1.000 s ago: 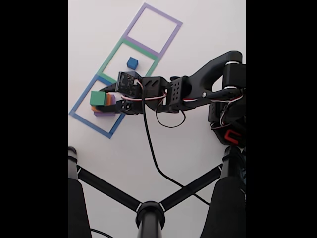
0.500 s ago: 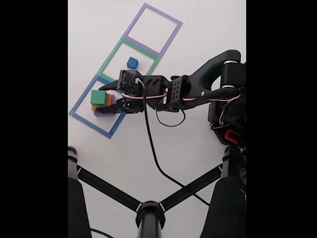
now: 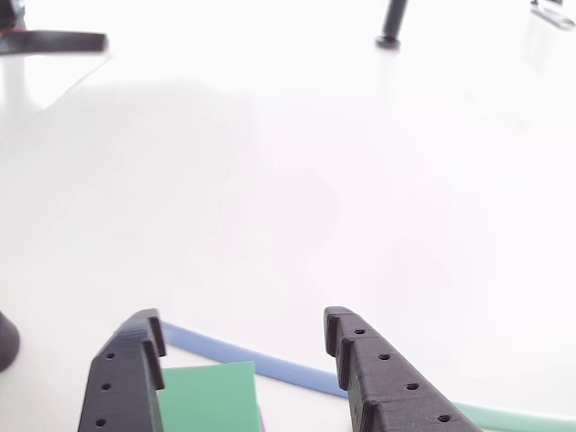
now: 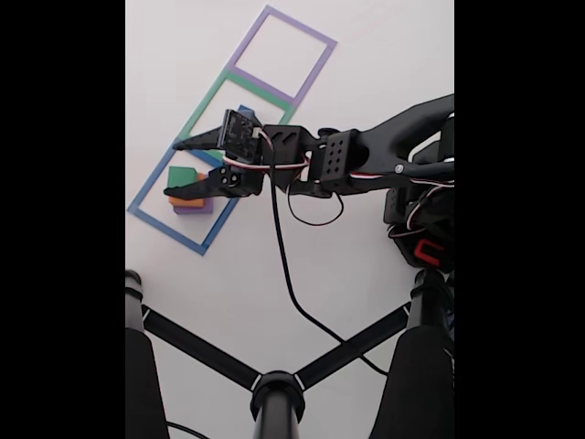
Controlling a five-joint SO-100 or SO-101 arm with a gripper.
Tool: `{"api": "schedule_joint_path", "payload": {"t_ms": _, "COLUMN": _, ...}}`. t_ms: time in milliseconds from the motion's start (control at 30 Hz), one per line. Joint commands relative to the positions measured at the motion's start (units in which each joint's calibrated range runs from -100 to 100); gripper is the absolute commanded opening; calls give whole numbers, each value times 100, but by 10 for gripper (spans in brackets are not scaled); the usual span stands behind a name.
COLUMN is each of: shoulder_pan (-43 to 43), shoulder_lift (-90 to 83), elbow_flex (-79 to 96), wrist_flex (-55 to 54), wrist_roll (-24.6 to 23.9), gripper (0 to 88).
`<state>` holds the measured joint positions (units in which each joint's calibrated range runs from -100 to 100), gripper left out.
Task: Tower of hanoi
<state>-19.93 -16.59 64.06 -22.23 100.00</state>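
Black plastic, two-fingered, your gripper point(image 4: 179, 167) stands wide open with nothing between its jaws, hovering over the stack of blocks in the fixed view. One fingertip points out past the upper edge of the blue tape square outline point(image 4: 149, 217) and the other lies below it, level with the stack. In the other view your gripper point(image 3: 243, 333) shows as two perforated black fingers point(image 3: 382, 382) spread apart at the bottom edge, and the matte green square block point(image 3: 209, 396) sits between them, closer to the left-hand finger; you cannot tell from this whether that finger touches it.

Your stack sits inside the blue tape outline in the fixed view: the green block point(image 4: 183, 176) is on top, a sliver of the orange block point(image 4: 175, 199) shows under it, and the flat purple block point(image 4: 194, 208) lies at the bottom, partly hidden by the lower finger. The small blue cube point(image 4: 245, 110) rests apart in the green tape square outline point(image 4: 212, 96), mostly covered by your wrist. Beyond that lies the purple tape square outline point(image 4: 306, 32), all on the white tabletop point(image 4: 347, 265). A black cable point(image 4: 283, 274) trails from the arm across the tabletop.
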Motion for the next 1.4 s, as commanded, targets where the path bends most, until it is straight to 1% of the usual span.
{"api": "schedule_joint_path", "payload": {"t_ms": 0, "shoulder_pan": 228, "shoulder_lift": -1001, "elbow_flex": -695, "wrist_flex": 1790, "wrist_roll": 0, "gripper": 56}}
{"api": "schedule_joint_path", "payload": {"t_ms": 167, "shoulder_pan": 404, "shoulder_lift": -1971, "elbow_flex": -1249, "wrist_flex": 3846, "wrist_roll": 0, "gripper": 1}}
{"api": "schedule_joint_path", "payload": {"t_ms": 333, "shoulder_pan": 579, "shoulder_lift": -2820, "elbow_flex": -2212, "wrist_flex": 6209, "wrist_roll": 0, "gripper": 1}}
{"api": "schedule_joint_path", "payload": {"t_ms": 467, "shoulder_pan": 793, "shoulder_lift": -3109, "elbow_flex": -3284, "wrist_flex": 7885, "wrist_roll": 0, "gripper": 1}}
{"api": "schedule_joint_path", "payload": {"t_ms": 700, "shoulder_pan": 1189, "shoulder_lift": -3293, "elbow_flex": -4811, "wrist_flex": 9714, "wrist_roll": 0, "gripper": 1}}
{"api": "schedule_joint_path", "payload": {"t_ms": 833, "shoulder_pan": 1319, "shoulder_lift": -3285, "elbow_flex": -5374, "wrist_flex": 10256, "wrist_roll": 0, "gripper": 1}}
{"api": "schedule_joint_path", "payload": {"t_ms": 967, "shoulder_pan": 1410, "shoulder_lift": -3325, "elbow_flex": -5483, "wrist_flex": 10418, "wrist_roll": -184, "gripper": 1}}
{"api": "schedule_joint_path", "payload": {"t_ms": 1067, "shoulder_pan": 1502, "shoulder_lift": -3365, "elbow_flex": -5374, "wrist_flex": 10459, "wrist_roll": -184, "gripper": 1}}
{"api": "schedule_joint_path", "payload": {"t_ms": 1100, "shoulder_pan": 1555, "shoulder_lift": -3397, "elbow_flex": -5274, "wrist_flex": 10459, "wrist_roll": -74, "gripper": 2}}
{"api": "schedule_joint_path", "payload": {"t_ms": 1133, "shoulder_pan": 1608, "shoulder_lift": -3453, "elbow_flex": -5156, "wrist_flex": 10442, "wrist_roll": 0, "gripper": 7}}
{"api": "schedule_joint_path", "payload": {"t_ms": 1367, "shoulder_pan": 2104, "shoulder_lift": -3934, "elbow_flex": -3702, "wrist_flex": 9682, "wrist_roll": 0, "gripper": 67}}
